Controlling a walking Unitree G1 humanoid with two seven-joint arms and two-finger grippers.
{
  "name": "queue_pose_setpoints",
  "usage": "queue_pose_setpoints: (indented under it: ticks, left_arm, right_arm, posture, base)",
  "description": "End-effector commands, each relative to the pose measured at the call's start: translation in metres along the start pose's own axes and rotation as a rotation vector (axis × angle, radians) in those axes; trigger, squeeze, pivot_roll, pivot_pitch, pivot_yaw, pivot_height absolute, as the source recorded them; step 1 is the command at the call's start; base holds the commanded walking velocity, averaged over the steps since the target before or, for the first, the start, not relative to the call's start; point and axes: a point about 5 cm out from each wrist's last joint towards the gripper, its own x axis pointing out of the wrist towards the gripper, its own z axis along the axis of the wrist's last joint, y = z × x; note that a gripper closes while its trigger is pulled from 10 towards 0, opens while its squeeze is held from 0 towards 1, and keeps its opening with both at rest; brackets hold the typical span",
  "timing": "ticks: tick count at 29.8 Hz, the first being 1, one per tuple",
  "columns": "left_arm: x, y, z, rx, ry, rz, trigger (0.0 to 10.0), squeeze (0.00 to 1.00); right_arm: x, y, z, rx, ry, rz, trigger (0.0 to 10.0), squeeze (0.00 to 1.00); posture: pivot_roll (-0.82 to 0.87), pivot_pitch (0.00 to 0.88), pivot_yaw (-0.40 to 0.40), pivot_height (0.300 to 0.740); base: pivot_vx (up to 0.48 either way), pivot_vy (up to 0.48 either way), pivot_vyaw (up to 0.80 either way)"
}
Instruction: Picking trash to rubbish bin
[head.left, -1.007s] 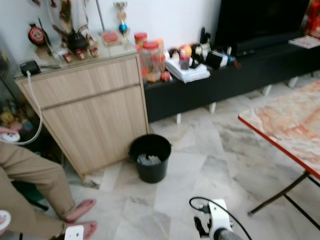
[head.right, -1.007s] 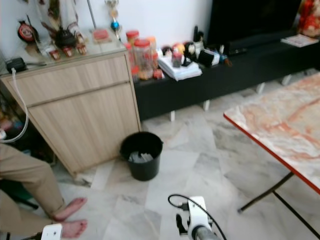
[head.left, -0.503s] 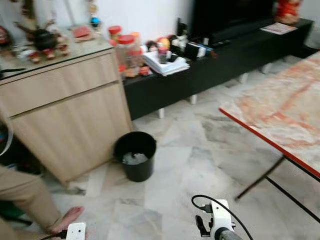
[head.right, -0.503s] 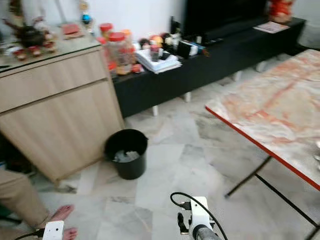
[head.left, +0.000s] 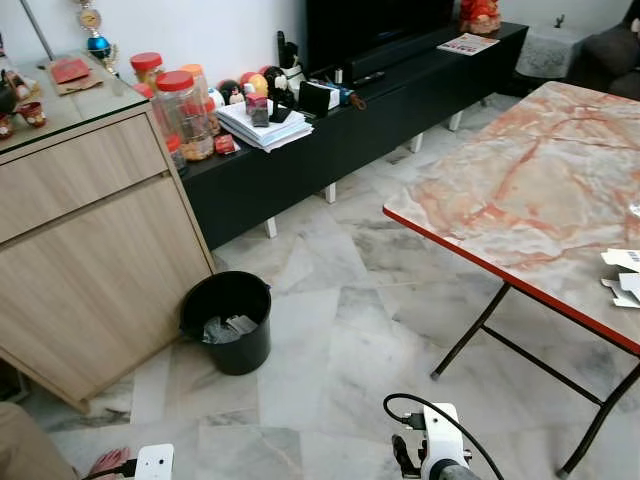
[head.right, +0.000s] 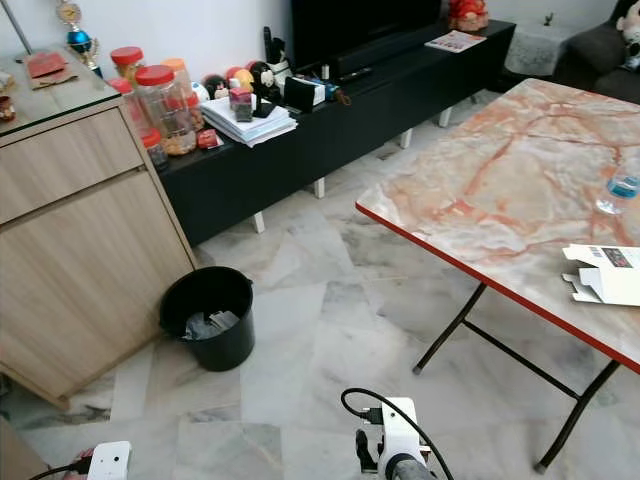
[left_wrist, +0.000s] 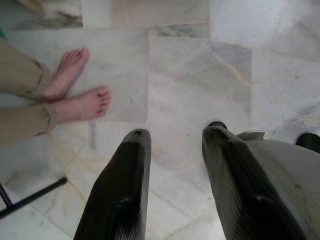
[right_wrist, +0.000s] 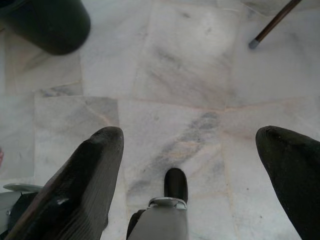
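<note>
A black rubbish bin (head.left: 225, 322) stands on the marble floor beside the wooden cabinet, with crumpled scraps inside. On the marble table lie flattened white cardboard pieces (head.right: 605, 275) and a small water bottle (head.right: 620, 190). Both arms hang low at the bottom edge of the eye views, the left arm (head.left: 153, 462) and the right arm (head.left: 432, 455). My left gripper (left_wrist: 172, 135) is open over bare floor tiles. My right gripper (right_wrist: 190, 131) is open wide above the floor, with the bin's dark side (right_wrist: 47, 25) at the picture's corner. Neither holds anything.
A wooden cabinet (head.left: 80, 250) and a low black TV bench (head.left: 380, 105) with jars and papers line the wall. The red-edged table (head.left: 500, 190) stands on thin black legs (head.left: 470, 335) to the right. A person's bare feet (left_wrist: 75, 95) rest on the floor near my left side.
The camera has swung to the right: the bin and cabinet slid left in the picture, the table with the cardboard came into view, and the seated person has nearly left the frame.
</note>
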Motion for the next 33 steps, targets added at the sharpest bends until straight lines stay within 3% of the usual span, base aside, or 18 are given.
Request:
queue_pose_setpoints:
  ticks: [1, 33]
  left_arm:
    - [0.0003, 0.0045, 0.0022, 0.011, -0.002, 0.012, 10.0, 0.00]
    - [0.0005, -0.0039, 0.0005, 0.049, 0.006, -0.015, 10.0, 0.00]
  right_arm:
    - [0.0003, 0.0005, 0.0007, 0.008, -0.001, -0.006, 10.0, 0.00]
    - [-0.0008, -0.0050, -0.0013, -0.005, 0.000, -0.025, 10.0, 0.00]
  posture:
    - [0.05, 0.000, 0.055, 0.740]
    - [0.03, 0.000, 0.057, 0.740]
  base:
    - [0.000, 0.000, -0.76]
    - [0.000, 0.000, -0.76]
